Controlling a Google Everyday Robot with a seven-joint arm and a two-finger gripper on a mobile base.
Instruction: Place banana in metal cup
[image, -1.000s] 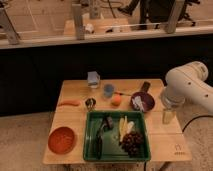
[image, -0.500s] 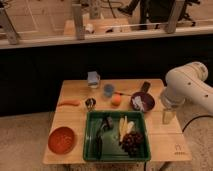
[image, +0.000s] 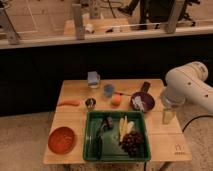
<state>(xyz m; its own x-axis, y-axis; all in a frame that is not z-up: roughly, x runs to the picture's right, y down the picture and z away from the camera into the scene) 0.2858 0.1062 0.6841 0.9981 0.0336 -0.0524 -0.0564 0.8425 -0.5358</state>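
Note:
The banana (image: 122, 126), yellow with a paler side, lies in the green tray (image: 116, 114) next to a dark grape bunch (image: 132, 141). The small shiny metal cup (image: 90, 103) stands on the wooden table (image: 70, 120), just beyond the tray's left far corner. My gripper (image: 167, 116) hangs from the white arm (image: 187, 90) over the table's right edge, right of the tray and apart from both the banana and the cup.
A light blue cup (image: 108, 90), a round orange fruit (image: 116, 100), a purple bowl (image: 142, 102) and a blue-grey box (image: 93, 79) stand behind the tray. A carrot (image: 69, 103) and an orange bowl (image: 62, 139) are at the left. A dark utensil (image: 102, 131) lies in the tray.

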